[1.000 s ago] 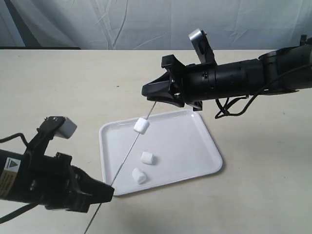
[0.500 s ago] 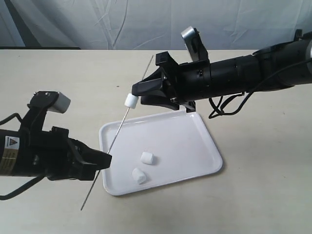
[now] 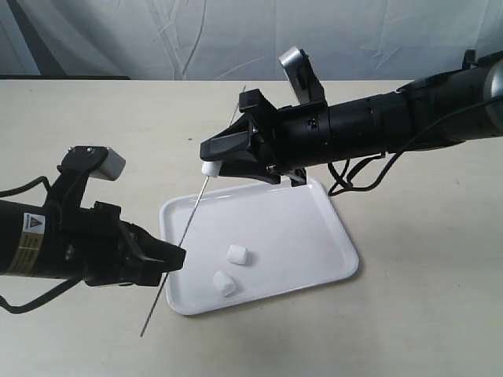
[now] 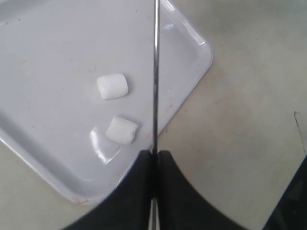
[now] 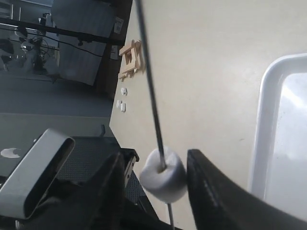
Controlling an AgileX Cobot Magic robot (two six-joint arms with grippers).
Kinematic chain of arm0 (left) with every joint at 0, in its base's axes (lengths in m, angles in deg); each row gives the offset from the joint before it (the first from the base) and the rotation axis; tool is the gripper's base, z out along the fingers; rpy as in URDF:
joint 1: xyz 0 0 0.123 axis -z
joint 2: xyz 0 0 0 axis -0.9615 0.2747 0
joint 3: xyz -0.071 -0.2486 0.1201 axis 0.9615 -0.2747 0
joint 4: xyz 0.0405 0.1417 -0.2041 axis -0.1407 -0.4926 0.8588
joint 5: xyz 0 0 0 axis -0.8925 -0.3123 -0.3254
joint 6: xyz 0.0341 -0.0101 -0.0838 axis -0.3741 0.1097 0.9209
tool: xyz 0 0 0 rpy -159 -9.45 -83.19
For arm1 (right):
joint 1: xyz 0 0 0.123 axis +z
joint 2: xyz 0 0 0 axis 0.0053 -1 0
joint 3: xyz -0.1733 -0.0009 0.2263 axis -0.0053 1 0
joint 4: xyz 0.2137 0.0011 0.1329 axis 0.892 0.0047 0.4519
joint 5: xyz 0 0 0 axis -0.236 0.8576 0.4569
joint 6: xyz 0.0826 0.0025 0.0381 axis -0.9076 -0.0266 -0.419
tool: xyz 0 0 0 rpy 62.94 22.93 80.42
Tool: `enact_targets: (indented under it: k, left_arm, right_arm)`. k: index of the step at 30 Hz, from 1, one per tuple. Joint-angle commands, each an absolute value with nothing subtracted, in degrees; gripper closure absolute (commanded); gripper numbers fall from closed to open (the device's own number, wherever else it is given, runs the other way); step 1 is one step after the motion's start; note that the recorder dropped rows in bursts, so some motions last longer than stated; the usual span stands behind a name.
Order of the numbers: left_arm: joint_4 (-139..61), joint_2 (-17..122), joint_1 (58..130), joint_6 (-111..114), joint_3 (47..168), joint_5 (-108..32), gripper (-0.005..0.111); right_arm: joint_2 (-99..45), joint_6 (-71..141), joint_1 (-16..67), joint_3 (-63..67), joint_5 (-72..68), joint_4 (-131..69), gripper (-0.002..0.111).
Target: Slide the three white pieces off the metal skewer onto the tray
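The thin metal skewer (image 3: 189,224) slants above the tray's left edge, its upper end poking past my right gripper. My left gripper (image 3: 177,256) is shut on its lower part, fingers (image 4: 144,177) pinching the skewer (image 4: 155,72). One white piece (image 3: 210,168) is threaded near the upper end. My right gripper (image 3: 211,157) stands open around that piece (image 5: 163,175); one finger (image 5: 206,187) touches it, and a gap shows at the other. Two white pieces (image 3: 237,254) (image 3: 224,283) lie loose on the white tray (image 3: 314,228).
The tray sits on a pale tabletop (image 3: 424,314) with a wrinkled cloth backdrop (image 3: 157,39) behind. My right arm (image 3: 377,126) stretches over the tray's far corner. The left arm's body (image 3: 55,243) lies low at the left, beside the tray.
My right gripper has moved left and along the skewer, so the threaded piece is now between its fingers. The skewer's upper end now sticks out beyond it. The left gripper has lifted slightly.
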State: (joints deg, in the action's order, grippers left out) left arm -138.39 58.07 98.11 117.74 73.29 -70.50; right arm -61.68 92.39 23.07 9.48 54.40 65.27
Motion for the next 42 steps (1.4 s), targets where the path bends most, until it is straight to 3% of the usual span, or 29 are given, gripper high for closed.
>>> enact_targets:
  k: [1,8,17,42]
  left_arm:
    - [-138.00,58.23,98.19,117.51,74.76,-71.81,0.107]
    - [-137.88,58.23,98.19,117.51,75.16,-72.52,0.107]
    - [-137.88,58.23,98.19,117.51,75.16,-72.36,0.107]
    - [-139.38,58.23,98.19,118.81,70.17,-72.91,0.107]
  right_arm:
    - [-61.79,92.68,23.15,9.24,54.40,64.25,0.067]
    - [-61.79,92.68,23.15,9.24,54.17,64.12,0.069]
    - [-61.79,92.68,23.15,9.24,53.49,64.12,0.089]
    - [-61.79,92.79,23.03,9.24,47.64,67.74,0.089]
